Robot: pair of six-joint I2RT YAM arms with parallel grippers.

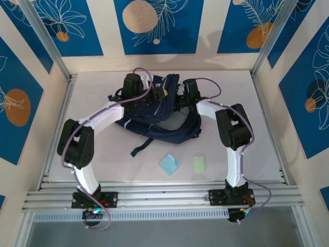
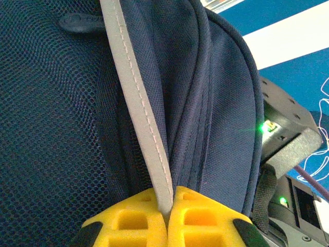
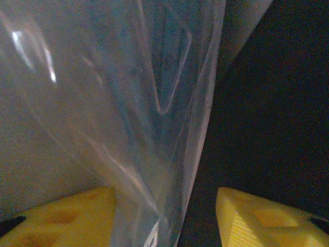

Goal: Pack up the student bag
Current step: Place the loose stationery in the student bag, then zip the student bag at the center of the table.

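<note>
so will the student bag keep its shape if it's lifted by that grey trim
Probably not: the student bag lies slumped and creased, so it likely sags. The left gripper pinches only its thin grey trim, which may fold or slip out.

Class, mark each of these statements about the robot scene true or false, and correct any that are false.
1. The left gripper is shut on the grey stripe of the bag. True.
2. The right gripper is shut tight. False: it is open, with clear plastic between its fingers.
3. A blue square and a green slip lie on the table, between the bag and the arms' bases. True.
4. The bag is bright red. False: it is dark navy.
</note>
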